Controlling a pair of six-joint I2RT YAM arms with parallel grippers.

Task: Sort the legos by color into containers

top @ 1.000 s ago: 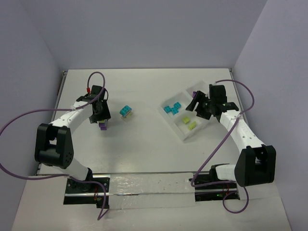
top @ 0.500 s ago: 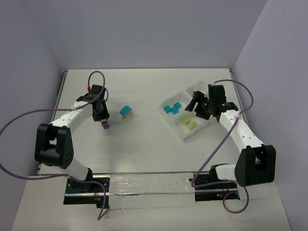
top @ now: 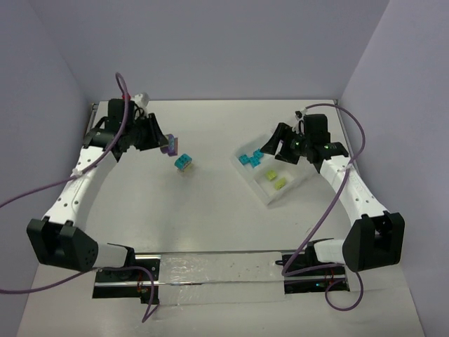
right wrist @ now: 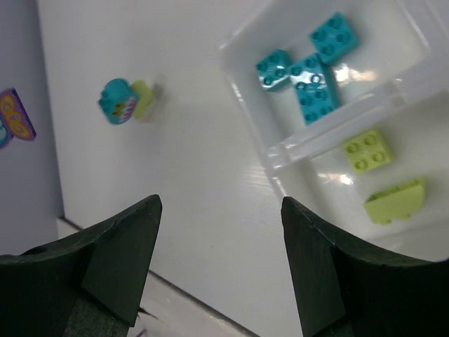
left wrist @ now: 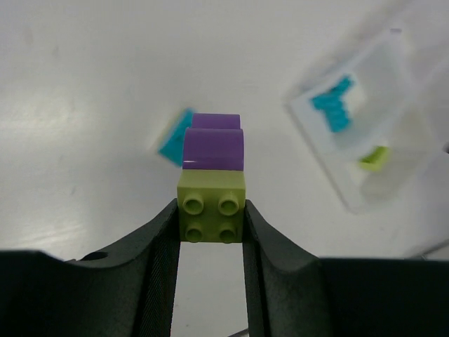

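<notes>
Left gripper (left wrist: 210, 210) clamps a lime-and-purple brick pair (left wrist: 212, 175) by its lime half, held above the table (top: 210, 210). A cyan-and-lime pair (top: 184, 163) sits mid-table, bare surface all round. Right gripper (right wrist: 219, 210) gapes wide and empty at the tray (right wrist: 277, 151) edge. The tray holds 3 cyan bricks (right wrist: 305, 67) and 2 lime bricks (right wrist: 368, 151) in adjoining compartments.

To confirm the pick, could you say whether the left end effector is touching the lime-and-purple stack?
Touching: left wrist view shows the left end effector clamping the lime brick on both sides.
</notes>
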